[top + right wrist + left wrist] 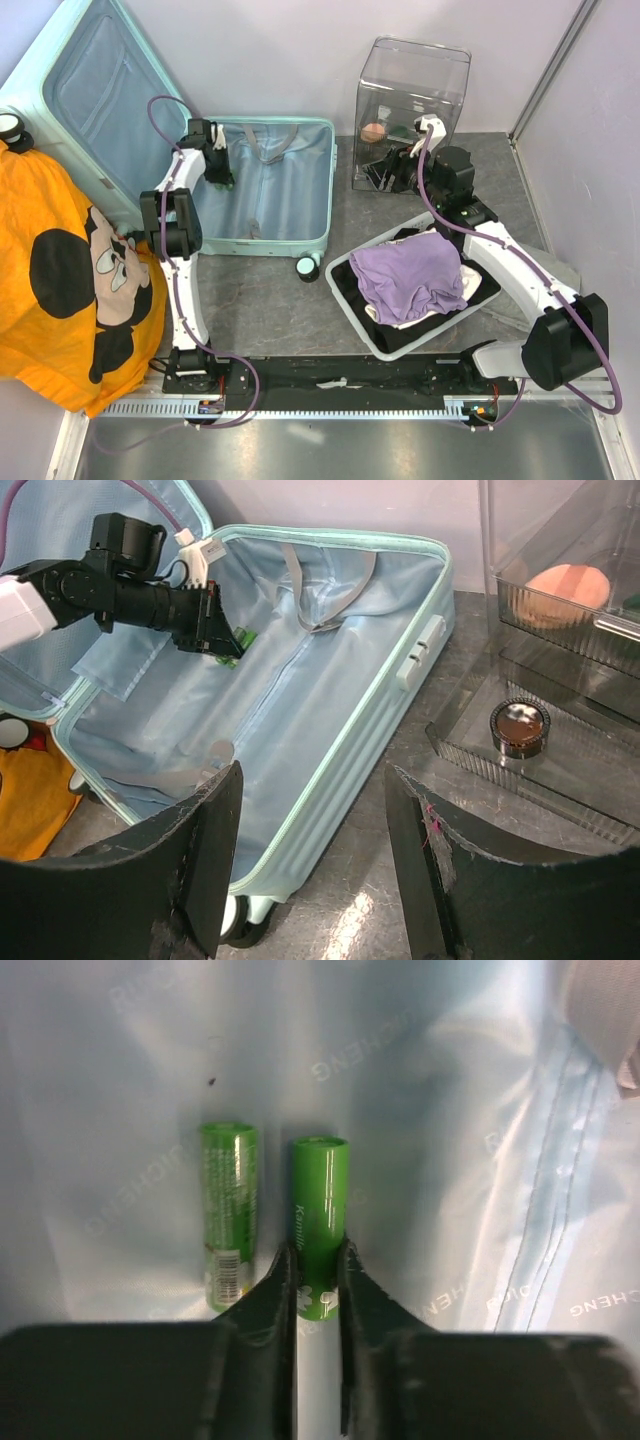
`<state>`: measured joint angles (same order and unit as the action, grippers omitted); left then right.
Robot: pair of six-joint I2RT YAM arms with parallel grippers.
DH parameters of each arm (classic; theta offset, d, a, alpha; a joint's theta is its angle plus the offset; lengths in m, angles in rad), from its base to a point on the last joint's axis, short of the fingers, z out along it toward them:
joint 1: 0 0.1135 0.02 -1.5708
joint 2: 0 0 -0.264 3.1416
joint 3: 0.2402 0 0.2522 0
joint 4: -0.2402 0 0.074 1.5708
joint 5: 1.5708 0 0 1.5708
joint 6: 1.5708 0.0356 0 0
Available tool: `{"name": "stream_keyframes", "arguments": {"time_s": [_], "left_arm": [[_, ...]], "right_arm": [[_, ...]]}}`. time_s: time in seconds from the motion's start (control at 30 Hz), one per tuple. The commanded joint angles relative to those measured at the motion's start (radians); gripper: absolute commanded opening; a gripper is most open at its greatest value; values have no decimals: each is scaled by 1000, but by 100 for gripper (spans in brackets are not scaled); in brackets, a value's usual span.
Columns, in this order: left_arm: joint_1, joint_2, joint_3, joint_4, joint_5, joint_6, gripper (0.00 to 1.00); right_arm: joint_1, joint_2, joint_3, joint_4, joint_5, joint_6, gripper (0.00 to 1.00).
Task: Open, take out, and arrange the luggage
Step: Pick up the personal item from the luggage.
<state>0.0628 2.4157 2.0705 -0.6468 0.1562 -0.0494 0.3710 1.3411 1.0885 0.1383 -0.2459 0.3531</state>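
— Luggage, big mint-green hard-shell suitcase (285, 205); where now?
— Lying open at the back left of the grey table (260, 300); lid (90, 90) tipped up on the left; pale blue lining showing.
— Hard or soft to handle?
— Looks hard and stiff outside, with a bumpy, slippery shell; soft and thin inside; likely too big and heavy for one thin arm to lift; better to leave flat and pick out the little things.
— Where to grab, if needed?
— Probably at the hard rim; not the lining, too floppy.
— And the left gripper (315, 1260)?
— Down inside the suitcase; nearly closed, pinching the low end of a small shiny green tube (320, 1195), one finger on each side; lying just beside, not touching, a small green tube with a label (229, 1210).
— Tricky to hold?
— Maybe; looks light, round and smooth, so could slip or roll; best to squeeze gently and lift straight up.
— And the right gripper (312, 770)?
— Partly open; holding nothing, touching nothing; hanging just by the clear plastic box (415, 70), facing the suitcase.
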Motion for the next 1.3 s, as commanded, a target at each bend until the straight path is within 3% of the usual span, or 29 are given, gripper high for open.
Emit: {"name": "stream_keyframes", "arguments": {"time_s": [0.0, 0.2, 0.33, 0.53, 0.77, 0.93, 1.1, 1.27], "left_arm": [[-30, -62, 28, 34, 59, 10, 6], [-50, -281, -39, 107, 89, 36, 1], [-84, -467, -197, 214, 126, 3, 2], [-101, -758, -473, 318, 298, -96, 1], [-113, -980, -828, 545, 586, -291, 2], [-153, -1026, -1012, 771, 756, -418, 2], [-164, -1002, -1136, 1065, 861, -676, 2], [-164, -949, -1171, 1314, 941, -866, 2]], "right_arm": [[2, -55, 2, -16, 43, -5, 66], [2, -56, -4, 9, 53, 3, 66], [2, -31, -10, 87, -7, 56, 66], [3, 36, -6, 276, -117, 193, 66], [17, 174, 19, 522, -250, 401, 66], [69, 277, 51, 566, -265, 452, 70], [123, 351, 93, 567, -288, 454, 70], [167, 389, 114, 558, -296, 454, 70]]}}
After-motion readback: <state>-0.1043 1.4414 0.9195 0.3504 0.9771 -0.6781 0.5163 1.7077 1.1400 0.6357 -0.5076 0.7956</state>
